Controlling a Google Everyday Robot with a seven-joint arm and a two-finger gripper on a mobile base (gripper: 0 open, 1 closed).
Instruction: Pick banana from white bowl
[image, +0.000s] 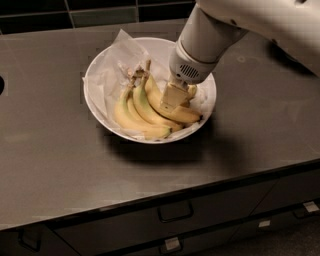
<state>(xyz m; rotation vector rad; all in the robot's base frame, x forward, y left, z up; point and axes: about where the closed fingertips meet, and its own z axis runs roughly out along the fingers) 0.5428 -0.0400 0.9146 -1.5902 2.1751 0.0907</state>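
My tool (172, 96) is down inside the white bowl (93, 102), which stands on the dark bench (55, 170) towards its back edge; the tool sits over the middle of the banana (184, 115) I am after, touching it or just above it, I cannot say which; that banana is the long curved one on the right of the bowl, its thin stem pointing towards the far rim and its dark tip lying near the right-hand rim; it lies flat on the crumpled paper (111, 70) that lines the bowl, pressed against the other bananas (134, 116) to its left, whose stems gather beside its own; whether my tool is clenched on the fruit or released I cannot tell, since my own arm (205, 45) covers much of it from above; as I judge it, the reach is done and I am at the right fruit, but nothing shows the banana raised, so the pick is not yet made; what is left is a sure hold on this one alone, a lift straight up out of the bowl without dragging its neighbours or the paper, and clearing the rim
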